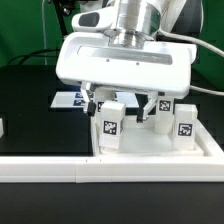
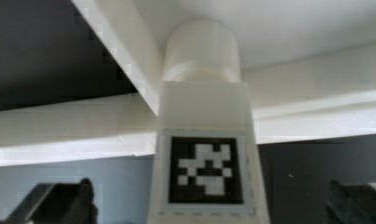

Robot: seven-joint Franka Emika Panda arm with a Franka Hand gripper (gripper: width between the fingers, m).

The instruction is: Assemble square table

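From my station I see the Panda arm's white two-finger hand hanging low over the large white plastic square table top, which lies flat on the black surface toward the exterior view's right, its raised rim showing along the near edge. Four small white legs with black-and-white tags stand upright on the top: one leg on the exterior view's left, directly under the hand, two further back and one at the exterior view's right. The hand's dark fingers sit spread on either side of the left leg's upper end, and I cannot tell from the exterior view whether they touch it. In the wrist view that same leg fills the middle of the picture, its rounded tip pointing away and its tag facing the camera, while the dark fingertips show well apart from its sides at both lower corners, so I read the hand as wide and holding nothing. A long white border rail runs along the near edge of the surface, touching the table top's near left corner. Behind the hand, on the exterior view's left, the flat white marker board lies on the surface, partly hidden.
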